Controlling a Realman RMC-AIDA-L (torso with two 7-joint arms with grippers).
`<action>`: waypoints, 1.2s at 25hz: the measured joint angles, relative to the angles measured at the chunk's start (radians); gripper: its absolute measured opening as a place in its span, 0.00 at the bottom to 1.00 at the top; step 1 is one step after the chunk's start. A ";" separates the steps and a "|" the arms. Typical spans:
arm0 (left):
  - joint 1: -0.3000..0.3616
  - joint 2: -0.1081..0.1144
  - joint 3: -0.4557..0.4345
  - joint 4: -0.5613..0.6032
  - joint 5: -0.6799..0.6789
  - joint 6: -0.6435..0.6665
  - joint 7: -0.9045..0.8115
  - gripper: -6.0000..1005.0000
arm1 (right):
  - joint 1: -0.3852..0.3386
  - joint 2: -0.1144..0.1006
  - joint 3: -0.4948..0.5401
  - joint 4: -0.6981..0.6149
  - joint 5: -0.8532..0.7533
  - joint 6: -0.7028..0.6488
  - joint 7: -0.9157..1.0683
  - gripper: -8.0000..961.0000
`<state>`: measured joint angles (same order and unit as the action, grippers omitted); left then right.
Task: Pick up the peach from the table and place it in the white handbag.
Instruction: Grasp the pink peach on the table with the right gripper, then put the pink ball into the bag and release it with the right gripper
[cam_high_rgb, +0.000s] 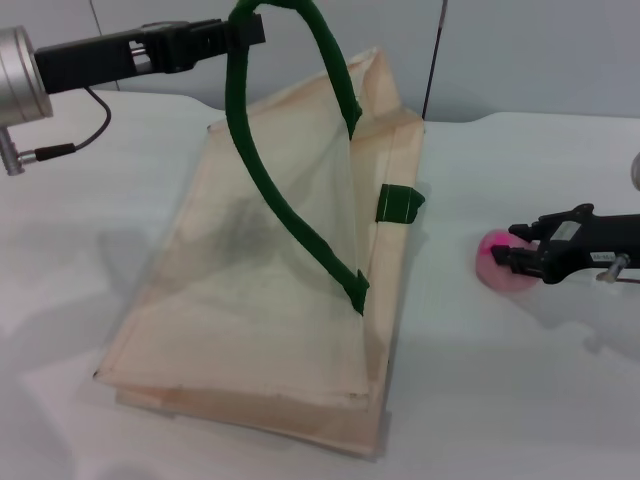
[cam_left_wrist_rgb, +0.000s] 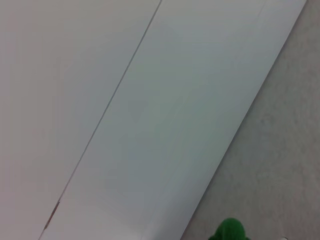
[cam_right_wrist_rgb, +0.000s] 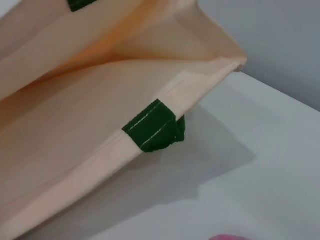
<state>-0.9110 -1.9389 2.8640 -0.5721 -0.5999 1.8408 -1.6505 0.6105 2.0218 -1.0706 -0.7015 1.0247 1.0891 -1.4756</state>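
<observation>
The white handbag (cam_high_rgb: 250, 310) lies on the table with its mouth facing the right side. My left gripper (cam_high_rgb: 245, 30) is above it, shut on one dark green handle (cam_high_rgb: 262, 190), holding the upper panel up so the mouth gapes. A bit of that handle shows in the left wrist view (cam_left_wrist_rgb: 229, 233). The peach (cam_high_rgb: 494, 268) sits on the table to the right of the bag. My right gripper (cam_high_rgb: 512, 250) is at the peach's right side, touching or overlapping it. The right wrist view shows the bag's open edge (cam_right_wrist_rgb: 75, 125), its green side tab (cam_right_wrist_rgb: 152, 132) and a sliver of the peach (cam_right_wrist_rgb: 227, 237).
The white table (cam_high_rgb: 520, 400) runs under everything, with a grey wall (cam_high_rgb: 520, 50) behind it. The bag's green side tab (cam_high_rgb: 398, 203) sticks out toward the peach. A cable (cam_high_rgb: 70, 145) hangs from the left arm.
</observation>
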 joint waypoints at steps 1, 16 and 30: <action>0.001 0.000 0.000 0.000 0.000 0.000 0.000 0.14 | 0.000 0.000 0.001 -0.002 0.000 0.000 0.000 0.39; -0.001 0.001 0.000 0.000 0.000 0.000 -0.001 0.14 | -0.008 0.000 0.036 -0.097 0.090 0.064 -0.012 0.30; -0.031 0.001 0.000 0.008 0.000 -0.008 -0.004 0.15 | 0.073 0.002 -0.151 -0.119 0.259 0.174 -0.071 0.24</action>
<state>-0.9418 -1.9374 2.8639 -0.5640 -0.6000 1.8330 -1.6547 0.6830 2.0237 -1.2221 -0.8205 1.2841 1.2628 -1.5469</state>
